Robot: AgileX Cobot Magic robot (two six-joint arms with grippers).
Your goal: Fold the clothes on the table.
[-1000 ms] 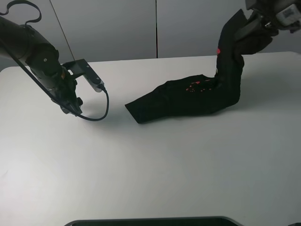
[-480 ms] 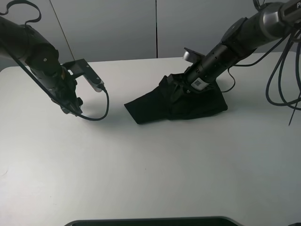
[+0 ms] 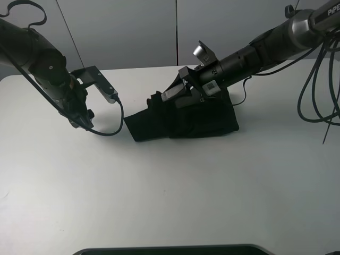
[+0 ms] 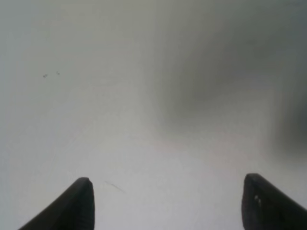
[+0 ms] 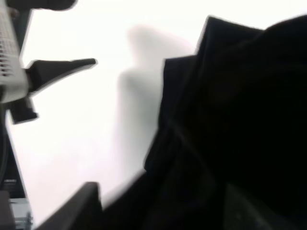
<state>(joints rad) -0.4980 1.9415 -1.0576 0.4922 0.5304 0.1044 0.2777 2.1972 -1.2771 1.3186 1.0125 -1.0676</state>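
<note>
A black garment (image 3: 204, 121) lies bunched in the middle of the white table (image 3: 170, 191), its left end reaching toward the left arm. My right gripper (image 3: 176, 87) reaches across low over the garment's upper left part; its jaws stand apart with dark cloth (image 5: 230, 120) between and under them. The right gripper (image 5: 163, 206) shows beside black cloth in its wrist view. My left gripper (image 3: 81, 119) hovers over bare table at the left, open and empty, well apart from the garment. Its wrist view shows the left gripper (image 4: 168, 196) above white surface.
A black cable loop (image 3: 109, 130) hangs from the left arm close to the garment's left end. Cables (image 3: 319, 101) trail from the right arm at the far right. A dark object (image 3: 170, 248) lies along the table's front edge.
My right gripper, which held one end of the garment high at the right, has swung down and leftward, laying that end over the rest. The garment has shifted left. The left arm has not moved.
</note>
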